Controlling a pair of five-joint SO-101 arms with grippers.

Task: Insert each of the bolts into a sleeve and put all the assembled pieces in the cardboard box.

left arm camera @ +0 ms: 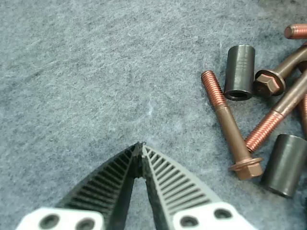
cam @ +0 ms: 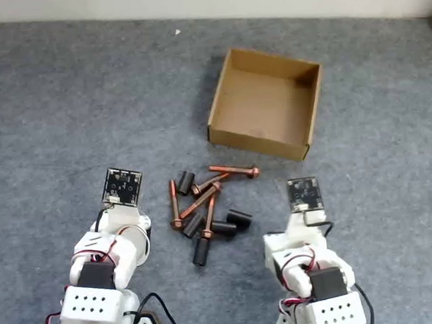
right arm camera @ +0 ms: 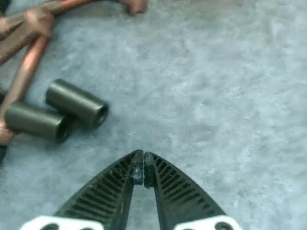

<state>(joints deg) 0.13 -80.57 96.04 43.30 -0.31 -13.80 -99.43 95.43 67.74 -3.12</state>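
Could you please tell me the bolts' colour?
The bolts are copper-coloured, clearest in the left wrist view.

Grey carpet (cam: 66,105), perhaps felt

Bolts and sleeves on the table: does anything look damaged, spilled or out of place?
Nothing stands out. The bolts and sleeves lie loose in one heap on the carpet, and the cardboard box stands upright.

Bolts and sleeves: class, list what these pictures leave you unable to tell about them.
High view: bolts and sleeves overlap in a small pile; exact count unsure.
Left wrist view: picture edge cuts off several bolts.
Right wrist view: bolts blurred, cut by the edge.
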